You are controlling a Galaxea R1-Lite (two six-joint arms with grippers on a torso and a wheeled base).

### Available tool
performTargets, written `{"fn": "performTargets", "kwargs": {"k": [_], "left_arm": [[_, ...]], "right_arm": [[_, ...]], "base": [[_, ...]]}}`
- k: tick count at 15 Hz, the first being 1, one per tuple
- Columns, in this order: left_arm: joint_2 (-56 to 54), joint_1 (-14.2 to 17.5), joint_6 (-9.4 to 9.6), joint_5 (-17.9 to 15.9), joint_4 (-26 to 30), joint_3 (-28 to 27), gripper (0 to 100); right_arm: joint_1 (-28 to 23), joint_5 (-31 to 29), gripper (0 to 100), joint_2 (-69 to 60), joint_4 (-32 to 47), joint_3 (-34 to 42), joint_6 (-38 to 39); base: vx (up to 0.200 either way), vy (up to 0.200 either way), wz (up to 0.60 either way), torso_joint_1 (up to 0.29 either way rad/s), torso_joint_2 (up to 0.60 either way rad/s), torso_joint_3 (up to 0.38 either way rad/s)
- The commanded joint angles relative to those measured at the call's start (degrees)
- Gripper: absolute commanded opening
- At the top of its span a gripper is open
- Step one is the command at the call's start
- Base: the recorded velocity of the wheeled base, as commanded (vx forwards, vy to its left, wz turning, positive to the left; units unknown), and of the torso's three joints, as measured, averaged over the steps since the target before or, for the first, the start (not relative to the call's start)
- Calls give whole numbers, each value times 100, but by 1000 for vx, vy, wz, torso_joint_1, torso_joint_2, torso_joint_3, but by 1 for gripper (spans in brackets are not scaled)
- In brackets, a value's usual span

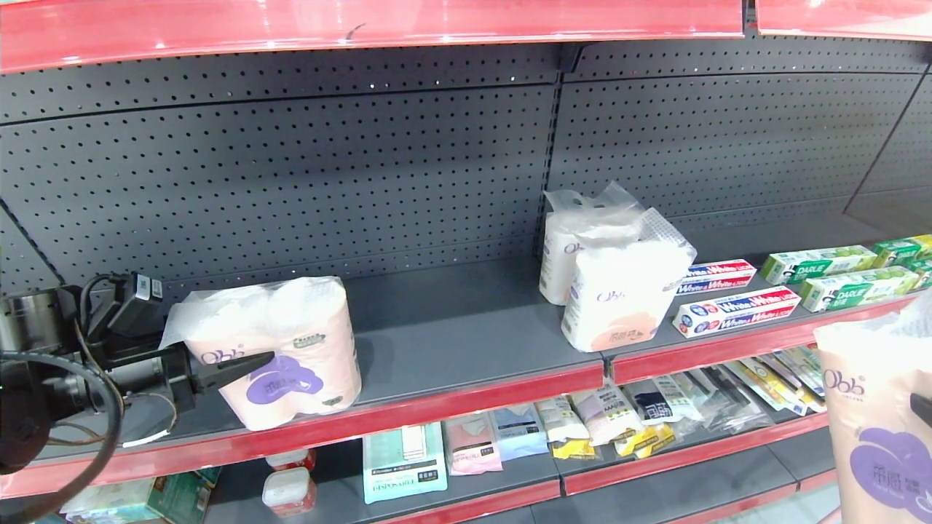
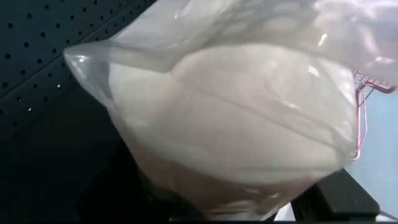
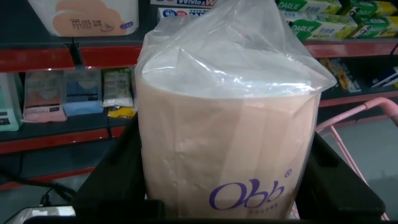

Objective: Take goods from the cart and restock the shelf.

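Nearest, at the head view's lower right, the right hand [image 1: 922,405] clamps an upright toilet roll pack [image 1: 874,407] short of the shelf [image 1: 473,389]. The left hand [image 1: 244,364] clamps a second pack [image 1: 291,349], upright on the shelf. Left wrist: its bagged top sits close. Right wrist: fingers [image 3: 115,180] flank the toilet roll pack.

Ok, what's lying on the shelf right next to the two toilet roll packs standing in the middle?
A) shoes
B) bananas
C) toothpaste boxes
C: long red, white and blue toothpaste boxes lie flat on the shelf, just to the right of the two toilet roll packs.
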Motion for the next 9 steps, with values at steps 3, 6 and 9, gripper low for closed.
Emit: {"fn": "performTargets", "kwargs": {"k": [3,6,9], "left_arm": [[35,126,-1,5,17,89,0],[97,109,-10,-22,8,27,0],[220,-50,-1,40,8,-105,0]], "right_arm": [[0,0,0,-21,-4,-11,-10],[0,0,0,-29,-4,-11,-10],[0,0,0,-29,-4,-11,-1]], "base": [[0,0,0,0,0,0],[0,0,0,0,0,0],[0,0,0,0,0,0]]}}
